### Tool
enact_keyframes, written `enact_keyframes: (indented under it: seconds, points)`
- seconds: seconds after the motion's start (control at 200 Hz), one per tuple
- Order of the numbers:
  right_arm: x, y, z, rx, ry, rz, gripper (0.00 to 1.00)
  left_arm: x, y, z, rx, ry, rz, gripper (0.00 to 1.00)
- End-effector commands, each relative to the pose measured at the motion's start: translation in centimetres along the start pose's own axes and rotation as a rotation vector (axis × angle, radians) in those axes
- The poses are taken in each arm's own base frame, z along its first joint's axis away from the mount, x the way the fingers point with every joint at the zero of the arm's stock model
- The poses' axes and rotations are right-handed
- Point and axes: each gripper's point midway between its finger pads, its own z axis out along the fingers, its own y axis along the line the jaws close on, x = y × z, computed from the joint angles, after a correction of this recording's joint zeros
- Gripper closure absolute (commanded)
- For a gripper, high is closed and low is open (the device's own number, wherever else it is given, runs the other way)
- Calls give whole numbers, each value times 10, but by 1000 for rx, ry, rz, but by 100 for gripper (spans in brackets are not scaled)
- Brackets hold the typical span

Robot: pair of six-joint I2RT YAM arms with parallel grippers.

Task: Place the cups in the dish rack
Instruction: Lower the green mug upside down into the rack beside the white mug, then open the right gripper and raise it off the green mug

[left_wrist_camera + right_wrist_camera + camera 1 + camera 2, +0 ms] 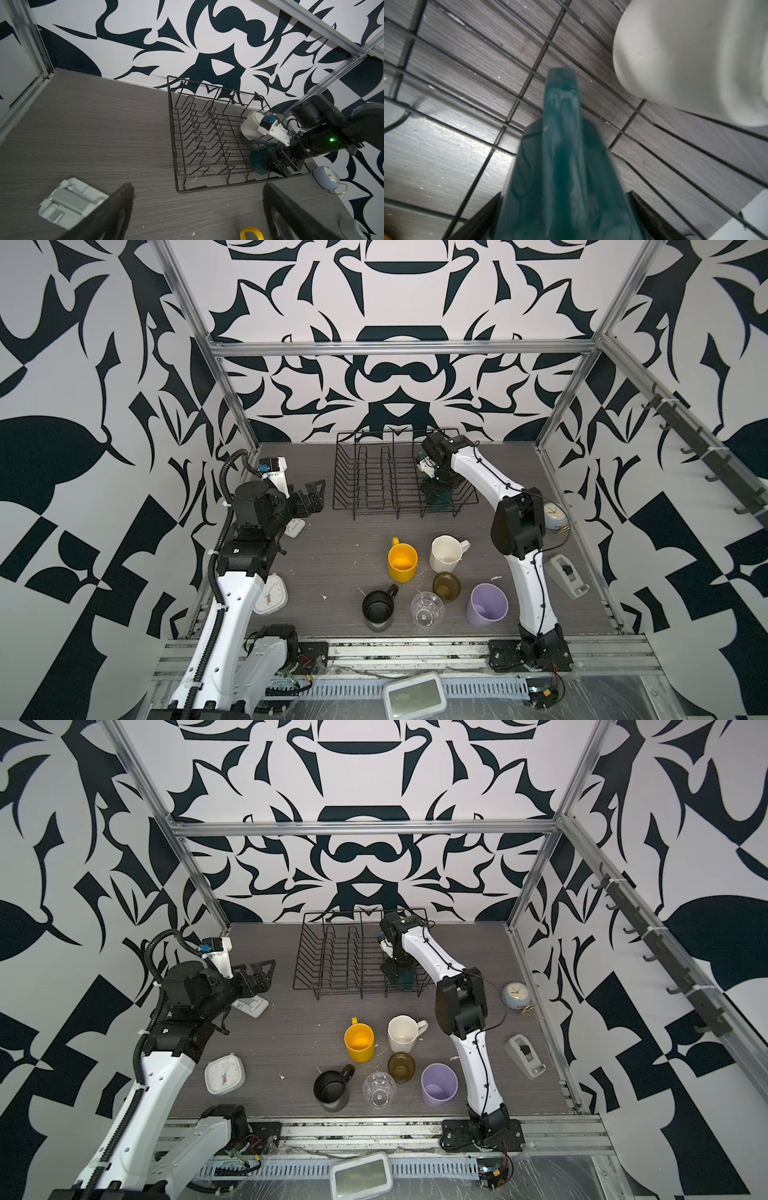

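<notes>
The black wire dish rack point(374, 472) point(332, 952) point(207, 135) stands at the back. A teal mug point(440, 499) point(259, 160) point(562, 145) rests on its floor beside a white mug point(249, 126) point(685, 62). My right gripper point(434, 489) point(564, 193) straddles the teal mug, open, with a thin gap at one finger. My left gripper point(311, 497) point(197, 187) hovers open and empty left of the rack. On the table stand a yellow mug point(402, 562), faceted white mug point(446, 553), amber glass point(446, 587), black mug point(377, 608), clear glass point(426, 608) and lilac tumbler point(486, 605).
A white square clock point(271, 593) lies by the left arm, and a grey-white device point(296, 527) sits under the left gripper. A pale-blue clock point(555, 516) and a tape dispenser point(567, 574) lie along the right edge. Metal frame posts border the table.
</notes>
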Motion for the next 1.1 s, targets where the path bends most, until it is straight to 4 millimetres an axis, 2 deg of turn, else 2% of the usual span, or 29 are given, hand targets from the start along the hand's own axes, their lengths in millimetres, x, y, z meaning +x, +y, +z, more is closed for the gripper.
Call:
enact_keyframes:
  seconds: [0.0,0.285,0.57,0.745,0.84,0.94,1.095]
  points:
    - [-7,-11,-34,32,-70,26,4,3,3,-2,-15,10,-3,1]
    - [-7,-13,-46,37,-93,43,1,3,4,-2,-20,10,-3,1]
    - [-13,-7,-84,-21,-189,79,1,3,6,-2,-32,15,-10,0]
    - [-15,0,-124,-113,-322,149,1,4,15,-2,-90,46,-31,2]
    - [-6,0,-149,-134,-406,199,1,9,13,-3,-96,115,-64,5]
    - [11,3,-165,-146,-486,246,1,12,8,-5,-82,167,-75,7]
    - [47,6,-178,-178,-570,340,1,14,-5,-11,-35,207,-103,10]
